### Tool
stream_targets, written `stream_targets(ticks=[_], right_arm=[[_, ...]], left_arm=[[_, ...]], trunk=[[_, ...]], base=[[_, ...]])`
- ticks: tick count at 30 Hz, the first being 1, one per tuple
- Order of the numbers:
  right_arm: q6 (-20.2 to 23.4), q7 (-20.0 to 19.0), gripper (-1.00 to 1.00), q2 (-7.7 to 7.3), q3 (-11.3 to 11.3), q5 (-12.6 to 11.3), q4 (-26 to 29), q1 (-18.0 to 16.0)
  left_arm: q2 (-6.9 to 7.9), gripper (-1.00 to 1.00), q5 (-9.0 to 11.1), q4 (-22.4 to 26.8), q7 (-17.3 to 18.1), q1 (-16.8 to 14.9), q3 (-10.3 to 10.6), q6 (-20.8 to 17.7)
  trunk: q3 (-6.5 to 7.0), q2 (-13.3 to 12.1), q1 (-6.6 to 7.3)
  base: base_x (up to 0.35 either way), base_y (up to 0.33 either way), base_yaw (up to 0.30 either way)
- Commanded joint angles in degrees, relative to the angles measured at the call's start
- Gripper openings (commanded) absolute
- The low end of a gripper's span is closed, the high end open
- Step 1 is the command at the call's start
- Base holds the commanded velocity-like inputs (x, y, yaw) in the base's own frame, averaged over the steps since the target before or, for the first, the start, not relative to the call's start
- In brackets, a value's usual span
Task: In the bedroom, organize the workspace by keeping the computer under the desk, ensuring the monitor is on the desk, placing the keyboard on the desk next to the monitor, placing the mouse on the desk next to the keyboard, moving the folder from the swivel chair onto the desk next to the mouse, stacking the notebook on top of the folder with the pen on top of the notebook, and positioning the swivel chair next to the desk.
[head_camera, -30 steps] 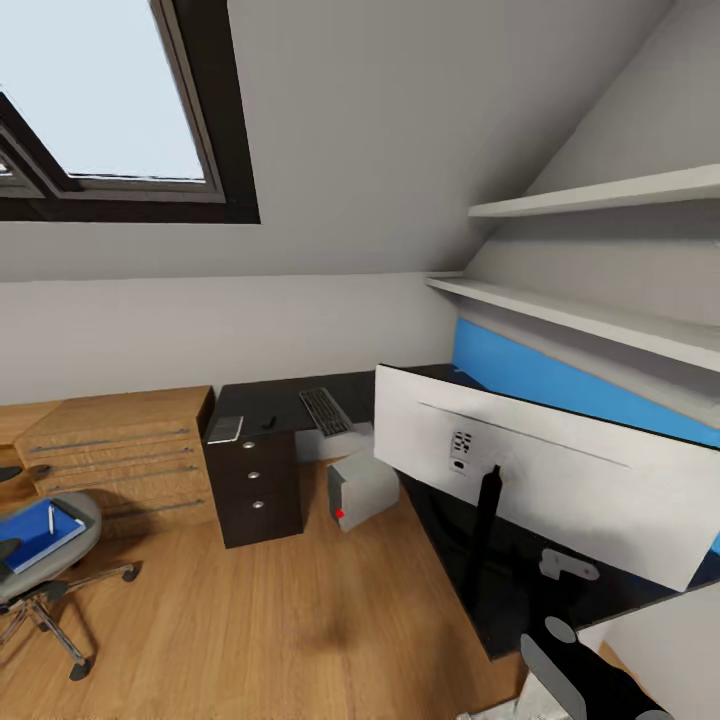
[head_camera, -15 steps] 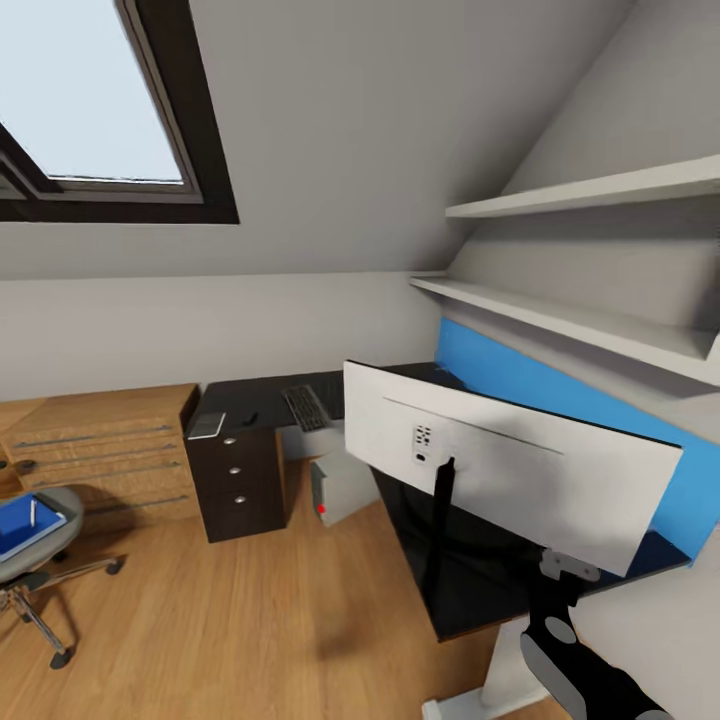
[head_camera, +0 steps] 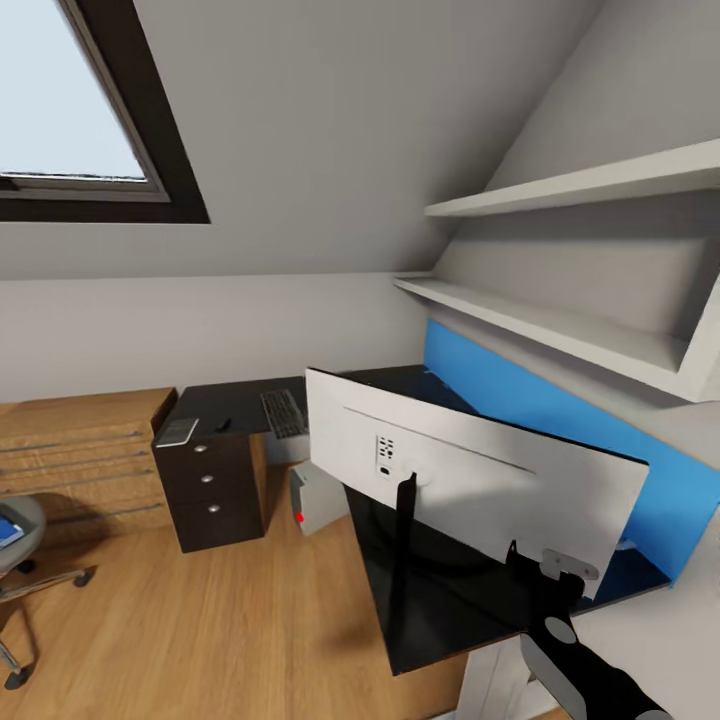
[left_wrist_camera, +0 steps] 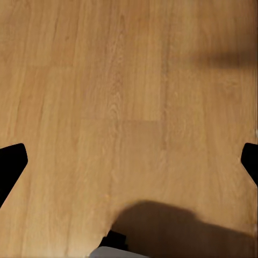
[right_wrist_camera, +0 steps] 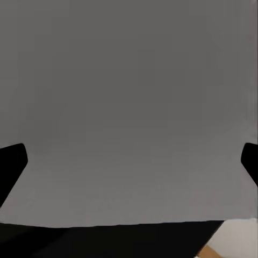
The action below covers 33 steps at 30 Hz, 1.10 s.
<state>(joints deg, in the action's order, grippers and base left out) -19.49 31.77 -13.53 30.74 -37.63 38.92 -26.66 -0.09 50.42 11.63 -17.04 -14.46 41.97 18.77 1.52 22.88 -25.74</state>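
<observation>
The monitor (head_camera: 480,470) stands on the black desk (head_camera: 430,600) with its white back toward me. Farther along the desk lie the keyboard (head_camera: 283,413), a small black mouse (head_camera: 222,425) and the grey notebook (head_camera: 177,432) above the drawer unit. Under the desk sits the computer (head_camera: 315,498). At the picture's left edge are the swivel chair (head_camera: 18,535) and a sliver of the blue folder (head_camera: 6,531); the pen is out of view. My right gripper (head_camera: 545,578) (right_wrist_camera: 129,161) is open, facing the monitor's back from close by. My left gripper (left_wrist_camera: 129,161) hangs open over bare floor.
A light wooden drawer chest (head_camera: 80,460) stands left of the desk's dark drawer unit (head_camera: 210,485). Two white shelves (head_camera: 540,330) and a sloped ceiling hang over the desk's right wing. Open wooden floor (head_camera: 200,620) lies between me and the desk.
The whole picture has shifted left, so the camera has turned right. The swivel chair has slid almost out of frame. My right gripper now stands higher against the monitor's lower edge.
</observation>
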Motion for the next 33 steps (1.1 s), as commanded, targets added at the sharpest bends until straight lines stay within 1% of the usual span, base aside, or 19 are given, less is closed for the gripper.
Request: stream_targets(ticks=[1, 4, 8, 20, 27, 29, 31, 32, 33], right_arm=[[-0.4, 0.3, 1.00, -0.09, 0.5, -0.6, 0.0, -0.1], [-0.4, 0.3, 1.00, -0.09, 0.5, -0.6, 0.0, -0.1], [-0.4, 0.3, 1.00, -0.04, 0.5, -0.6, 0.0, -0.1], [-0.4, 0.2, 1.00, -0.01, 0.5, -0.7, 0.1, -0.1], [-0.5, 0.3, 1.00, -0.01, 0.4, -0.6, 0.1, -0.1], [-0.5, 0.3, 1.00, -0.01, 0.4, -0.6, 0.1, -0.1], [-0.5, 0.3, 1.00, -0.04, 0.4, -0.6, 0.1, -0.1], [-0.5, 0.3, 1.00, -0.04, 0.4, -0.6, 0.1, -0.1], [-0.5, 0.3, 1.00, -0.06, 0.4, -0.6, 0.1, -0.1]], left_arm=[[0.00, 1.00, 0.3, 0.0, -0.3, 0.0, 0.5, 0.2], [0.00, 1.00, 0.4, 0.0, -0.3, 0.0, 0.5, 0.1], [0.00, 1.00, 0.4, 0.0, -0.2, 0.0, 0.5, 0.1], [0.00, 1.00, 0.3, 0.0, -0.1, 0.0, 0.6, 0.0], [0.00, 1.00, 0.3, -0.2, -0.1, 0.0, 0.7, -0.1], [0.00, 1.00, 0.3, -1.8, -0.1, 0.0, 0.7, -0.2], [-0.12, 1.00, 0.3, -4.9, 0.0, 0.0, 0.7, -0.1], [-0.16, 1.00, 0.3, -7.6, 0.0, 0.0, 0.7, 0.1], [-0.10, 1.00, 0.3, -8.6, 0.1, 0.0, 0.6, 0.2]], trunk=[[-0.02, 0.0, -0.04], [-0.02, 0.0, -0.04], [-0.02, 0.0, -0.04], [-0.24, 0.0, -0.04], [-0.28, 0.0, -0.04], [-0.29, 0.0, -0.04], [-0.29, 0.0, -0.04], [-0.29, 0.0, -0.04], [-0.29, 0.0, -0.04]], base=[[0.166, -0.287, 0.000], [0.162, -0.258, 0.000], [0.064, -0.096, 0.010], [0.005, -0.008, 0.189], [0.000, 0.000, 0.046], [0.000, 0.000, 0.008], [0.000, -0.039, 0.004], [0.000, -0.169, 0.002], [0.000, -0.199, 0.001]])
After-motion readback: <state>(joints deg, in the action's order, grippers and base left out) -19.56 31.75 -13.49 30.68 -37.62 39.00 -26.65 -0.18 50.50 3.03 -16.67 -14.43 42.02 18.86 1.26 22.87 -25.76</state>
